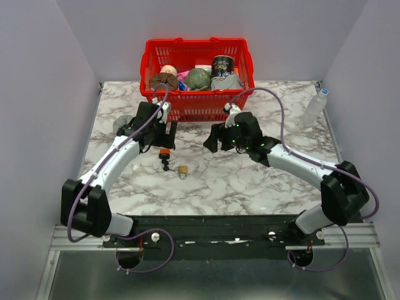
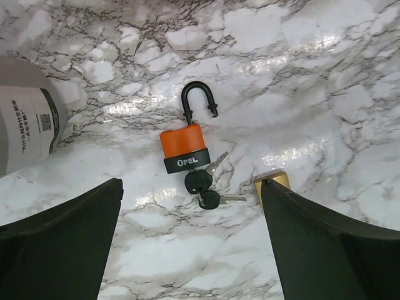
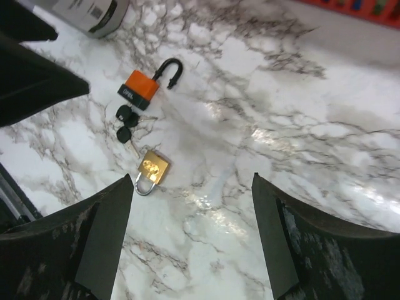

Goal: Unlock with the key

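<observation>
The orange-and-black padlock (image 2: pixel 183 148) lies flat on the marble table, its black shackle (image 2: pixel 197 100) swung open. One black-headed key (image 2: pixel 198 182) sits at the lock's bottom; a second (image 2: pixel 210 200) lies just below it, blade pointing right. My left gripper (image 2: pixel 190 184) is open and hovers over the keys, holding nothing. My right gripper (image 3: pixel 192 177) is open and empty, to the right of the locks. The padlock (image 3: pixel 139 87) and keys (image 3: pixel 125 125) also show in the right wrist view. In the top view the padlock (image 1: pixel 164 152) lies just below the left gripper (image 1: pixel 164 141); the right gripper (image 1: pixel 211 139) is apart.
A small brass padlock (image 3: pixel 154 169) lies just right of the keys, partly hidden by my left gripper's right finger (image 2: pixel 273 181). A white labelled bottle (image 2: pixel 25 125) lies to the left. A red basket (image 1: pixel 197 106) of items stands behind. A clear bottle (image 1: pixel 314 107) stands far right.
</observation>
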Available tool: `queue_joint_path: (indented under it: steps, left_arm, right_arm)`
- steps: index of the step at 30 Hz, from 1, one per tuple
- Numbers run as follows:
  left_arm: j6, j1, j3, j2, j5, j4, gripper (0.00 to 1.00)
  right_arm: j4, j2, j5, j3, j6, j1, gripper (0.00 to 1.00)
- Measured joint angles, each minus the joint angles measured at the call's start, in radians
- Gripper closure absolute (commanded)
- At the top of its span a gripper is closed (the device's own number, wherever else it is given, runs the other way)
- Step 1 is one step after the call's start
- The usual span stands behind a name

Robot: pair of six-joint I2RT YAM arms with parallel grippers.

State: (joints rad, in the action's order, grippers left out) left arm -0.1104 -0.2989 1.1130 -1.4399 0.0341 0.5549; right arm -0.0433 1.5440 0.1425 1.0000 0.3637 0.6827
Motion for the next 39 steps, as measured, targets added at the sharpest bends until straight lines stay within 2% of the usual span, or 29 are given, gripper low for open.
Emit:
queue_joint_path:
  steps: [3,7,10,15,22,33,39]
  left_arm:
    - [0.001,-0.011,-0.040,0.101,0.000,-0.032,0.01]
    - [0.001,-0.015,-0.085,0.229,0.000,-0.092,0.01]
    - [-0.005,-0.015,-0.123,0.319,0.000,-0.144,0.01]
    - [-0.033,-0.015,-0.178,0.424,-0.001,-0.203,0.01]
    - [-0.063,-0.014,-0.210,0.486,-0.003,-0.246,0.01]
    - [-0.078,-0.014,-0.210,0.476,0.019,-0.248,0.01]
    - [-0.078,-0.015,-0.210,0.475,0.023,-0.248,0.01]
  right_arm:
    - [0.034,-0.067,-0.004,-0.006,-0.024,-0.042,0.11]
    - [0.089,-0.119,-0.026,-0.008,-0.053,-0.113,0.11]
    - [0.118,-0.130,-0.016,-0.029,-0.059,-0.217,0.11]
    - [0.207,-0.120,-0.097,-0.055,-0.099,-0.342,0.16]
    - [0.299,-0.001,-0.133,-0.040,-0.194,-0.330,0.34]
    - [0.346,0.158,-0.204,0.054,-0.270,-0.261,0.44]
    - [0.390,0.237,-0.297,0.124,-0.266,-0.216,0.51]
